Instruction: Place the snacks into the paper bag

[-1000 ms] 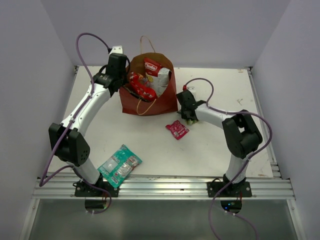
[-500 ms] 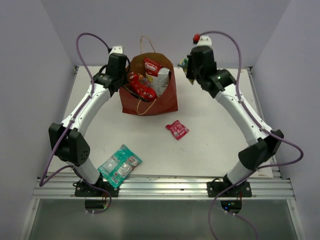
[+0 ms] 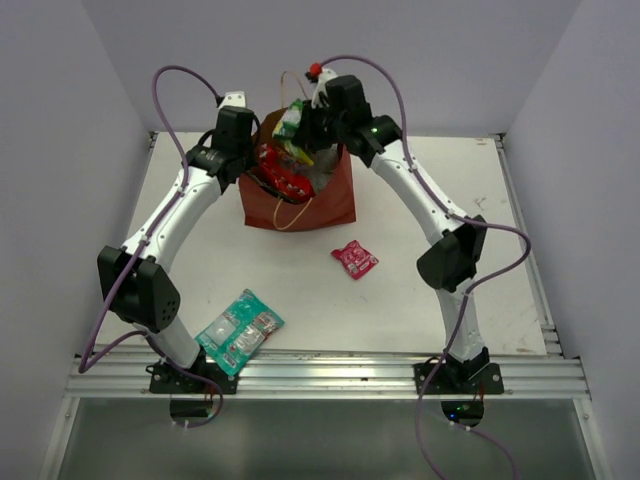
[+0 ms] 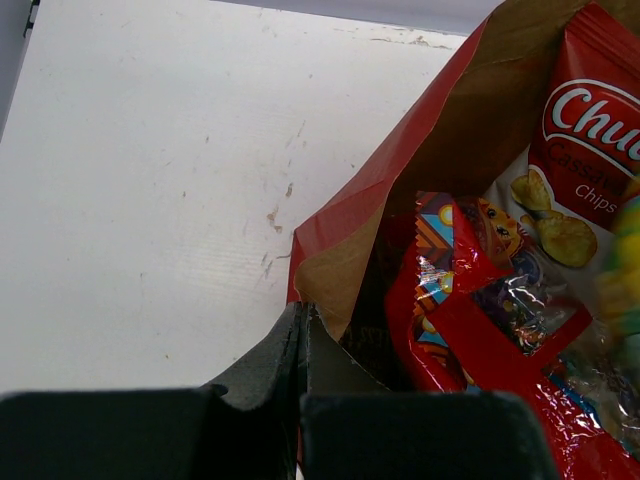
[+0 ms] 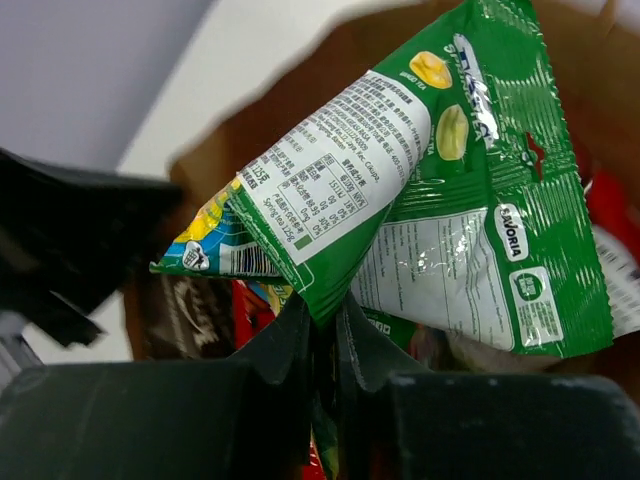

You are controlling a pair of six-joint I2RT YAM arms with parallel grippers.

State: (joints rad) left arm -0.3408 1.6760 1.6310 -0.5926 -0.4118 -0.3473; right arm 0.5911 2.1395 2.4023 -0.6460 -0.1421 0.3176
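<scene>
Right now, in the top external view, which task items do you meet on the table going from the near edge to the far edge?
teal packet → small pink packet → paper bag. The green-white packet overlaps the bag, so it is left out.

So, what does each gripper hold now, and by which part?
The right gripper pinches the green-white packet by a folded edge; the left gripper is shut on the rim of the paper bag.

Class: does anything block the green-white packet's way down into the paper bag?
Nothing visible does. The right gripper holds the green-white packet over the open mouth of the paper bag, whose rim the left gripper pinches. The red candy bag inside lies beneath it.
</scene>
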